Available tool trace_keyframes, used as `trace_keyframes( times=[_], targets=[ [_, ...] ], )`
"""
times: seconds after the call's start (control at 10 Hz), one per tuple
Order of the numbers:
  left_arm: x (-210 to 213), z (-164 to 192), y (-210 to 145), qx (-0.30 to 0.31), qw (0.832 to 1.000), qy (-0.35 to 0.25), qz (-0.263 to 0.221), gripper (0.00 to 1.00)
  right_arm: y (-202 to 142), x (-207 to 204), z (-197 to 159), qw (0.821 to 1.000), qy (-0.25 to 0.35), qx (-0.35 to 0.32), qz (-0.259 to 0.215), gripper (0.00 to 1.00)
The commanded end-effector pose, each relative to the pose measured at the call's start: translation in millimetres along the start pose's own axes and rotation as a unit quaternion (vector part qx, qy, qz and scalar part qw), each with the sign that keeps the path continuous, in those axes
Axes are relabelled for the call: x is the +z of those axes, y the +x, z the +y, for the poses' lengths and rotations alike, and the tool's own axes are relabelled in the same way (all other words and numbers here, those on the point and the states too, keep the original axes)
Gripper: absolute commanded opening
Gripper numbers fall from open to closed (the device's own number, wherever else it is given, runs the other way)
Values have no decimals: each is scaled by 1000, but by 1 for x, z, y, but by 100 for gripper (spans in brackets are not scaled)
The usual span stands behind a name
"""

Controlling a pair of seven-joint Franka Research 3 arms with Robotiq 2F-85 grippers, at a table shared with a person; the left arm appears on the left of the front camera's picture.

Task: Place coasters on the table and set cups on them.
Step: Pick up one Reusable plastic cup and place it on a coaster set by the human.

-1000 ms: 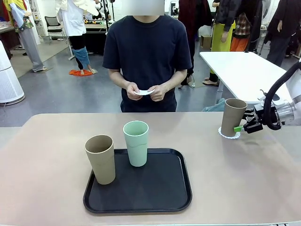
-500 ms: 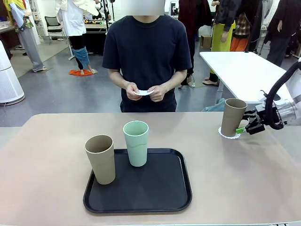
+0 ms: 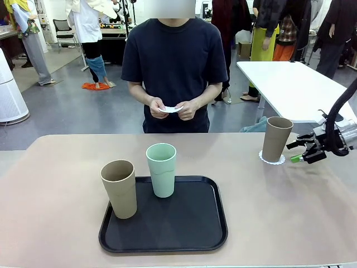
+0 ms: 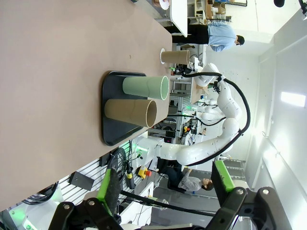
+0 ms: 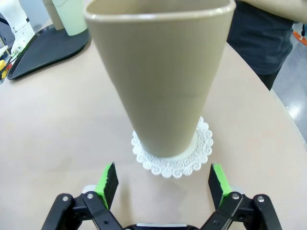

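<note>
right arm [image 3: 350, 134]: enters at right edge of front view, mid-height | right gripper [image 3: 296, 152]: tilted down, pointing picture-left, jaws spread wide | right wrist view: its 2 green-padded fingers [image 5: 106, 179] rise at bottom edge, far apart | left gripper [image 4: 165, 184]: bottom of left wrist view, jaws spread wide

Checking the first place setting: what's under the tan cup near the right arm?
A white scalloped coaster lies on the table under the cup. Its lacy rim shows; the cup's base covers its middle.
</note>
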State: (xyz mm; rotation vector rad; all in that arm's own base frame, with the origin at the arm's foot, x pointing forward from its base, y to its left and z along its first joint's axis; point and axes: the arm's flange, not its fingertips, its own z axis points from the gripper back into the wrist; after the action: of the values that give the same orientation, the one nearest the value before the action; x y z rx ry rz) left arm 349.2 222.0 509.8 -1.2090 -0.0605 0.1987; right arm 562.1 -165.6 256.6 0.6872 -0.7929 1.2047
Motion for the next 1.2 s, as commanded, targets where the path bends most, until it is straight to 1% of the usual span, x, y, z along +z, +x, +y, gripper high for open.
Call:
trace_keyframes(
  times=[0.0,0.1,0.3,0.4,0.5,0.6,0.8,1.0,1.1],
  targets=[
    [0,-1,1,-4,1000,-3,-9,100,16,11,21,1000,-3,-13,23,100],
    [0,-1,1,-4,1000,-3,-9,100,37,28,36,999,-23,-5,42,100],
    [0,-1,1,-4,1000,-3,-9,100,82,76,70,994,-77,2,81,100],
    [0,-1,1,-4,1000,-3,-9,100,101,94,83,990,-90,-9,109,100],
    [0,-1,1,-4,1000,-3,-9,100,118,107,96,987,-102,-19,122,100],
    [0,-1,1,-4,1000,-3,-9,100,136,116,107,984,-111,-29,138,100],
    [0,-1,1,-4,1000,-3,-9,100,172,126,117,982,-112,-49,145,100],
    [0,-1,1,-4,1000,-3,-9,100,211,118,119,977,-127,-55,163,100],
    [0,-1,1,-4,1000,-3,-9,100,237,114,135,972,-128,-46,190,100]
  ],
)
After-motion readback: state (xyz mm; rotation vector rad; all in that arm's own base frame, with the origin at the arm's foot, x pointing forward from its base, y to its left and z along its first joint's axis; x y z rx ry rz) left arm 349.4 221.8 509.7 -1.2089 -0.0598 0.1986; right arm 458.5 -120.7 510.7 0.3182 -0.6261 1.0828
